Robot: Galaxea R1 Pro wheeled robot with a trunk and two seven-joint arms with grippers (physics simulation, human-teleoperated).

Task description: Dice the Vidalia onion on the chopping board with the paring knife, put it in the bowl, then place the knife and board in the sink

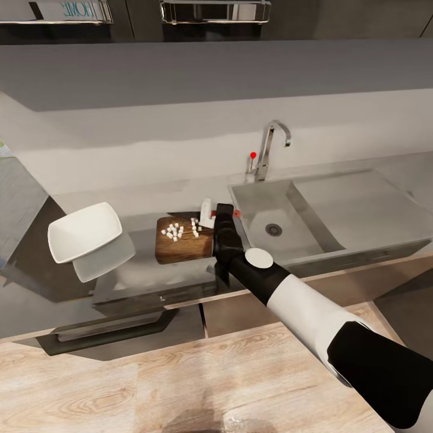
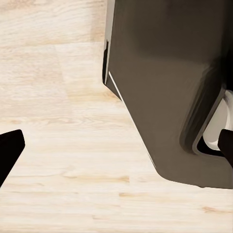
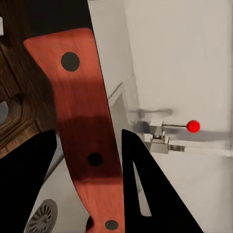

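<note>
The dark wood chopping board [image 1: 183, 240] lies on the countertop [image 1: 144, 273] just left of the sink [image 1: 300, 207], with several small white diced onion pieces [image 1: 176, 231] on it. A white bowl [image 1: 84, 231] sits further left. My right gripper [image 1: 221, 214] hovers at the board's sink-side edge, shut on the paring knife [image 3: 82, 107], whose red handle with black rivets runs between the fingers [image 3: 29, 184]. A bit of red handle [image 1: 236, 212] shows beside the gripper. The blade points left over the board's back edge. My left gripper [image 2: 116, 150] hangs open over the floor.
A chrome tap [image 1: 269, 147] with a red knob [image 3: 193, 126] stands behind the sink, and the round drain [image 1: 273, 229] sits in the basin. A flat drainboard [image 1: 361, 204] lies to the right. The light wood floor [image 1: 150, 385] lies in front of the dark cabinets.
</note>
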